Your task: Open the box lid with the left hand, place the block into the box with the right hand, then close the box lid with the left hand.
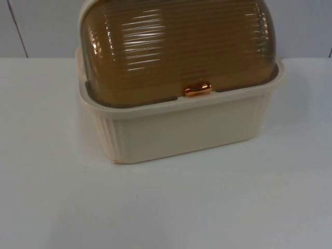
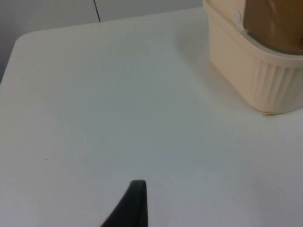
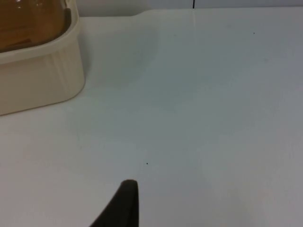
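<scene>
From the top camera you see one cream ribbed plastic box (image 1: 181, 127) standing on the white surface (image 1: 166, 207), toward its far side by the grey partition wall (image 1: 41, 26). Its one amber ribbed translucent domed lid (image 1: 176, 46) is shut down over the box, with a single copper-coloured handle (image 1: 197, 89) at the lid's near edge.

In the left wrist view you look along the left gripper (image 2: 130, 208): it hangs above bare surface, to the left of the box and apart from it. One black fingertip is visible, so you cannot tell how the jaws stand.

In the right wrist view the right gripper (image 3: 120, 205) hangs likewise over the surface, to the right of the box and apart from it; again one fingertip, jaws' state not readable.
</scene>
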